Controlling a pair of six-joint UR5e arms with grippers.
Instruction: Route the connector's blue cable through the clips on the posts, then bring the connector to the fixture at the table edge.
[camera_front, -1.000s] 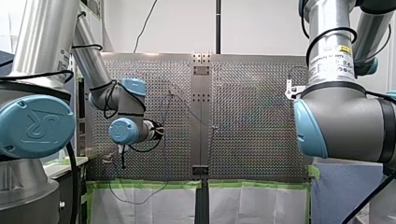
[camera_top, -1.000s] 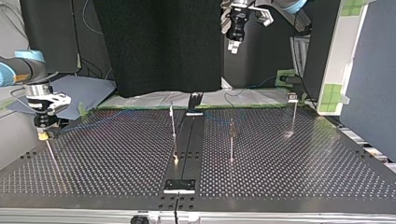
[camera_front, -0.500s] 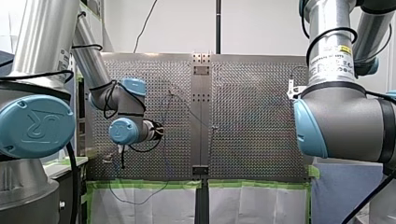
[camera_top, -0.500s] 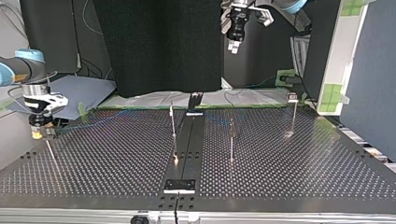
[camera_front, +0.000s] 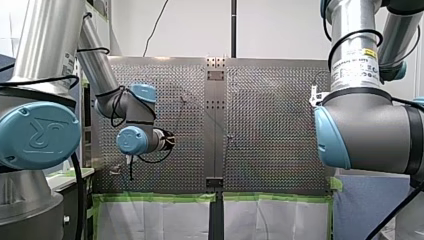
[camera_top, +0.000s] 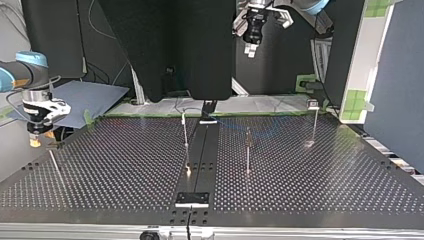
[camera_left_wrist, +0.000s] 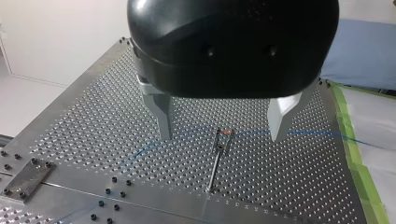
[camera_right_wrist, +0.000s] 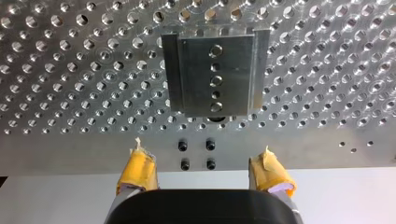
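1. Far left in the top view, my right gripper (camera_top: 34, 142) hangs above the edge of the perforated metal table (camera_top: 125, 165), jaws spread wide and empty.
2. Its fingers carry rounded yellow pads (camera_right_wrist: 140, 168) with frayed, torn tips.
3. Ahead of these jaws lies the fixture (camera_right_wrist: 215, 77), a flat rectangular plate of bare aluminium with five holes in a row. Four black socket screws (camera_right_wrist: 182, 146) sit between the fingertips and the plate.
4. A dark shape shows under the plate's edge nearest the jaws. Whether it is the connector cannot be told.
5. Three thin upright metal posts (camera_top: 185, 132) stand across the table's middle, well apart from both grippers.
6. My left gripper (camera_top: 249, 49) hangs high over the table, jaws wide and empty. It has a smooth, domed black housing (camera_left_wrist: 233, 42) and tapered grey metal fingers (camera_left_wrist: 161, 112).
7. Below these jaws, between the fingertips, stands one post with its clip (camera_left_wrist: 219, 147). The blue cable (camera_left_wrist: 322, 133) crosses the table under both fingertips and passes the clip's head.
8. Whether the cable sits in the clip cannot be told. Both cable ends run out of sight.
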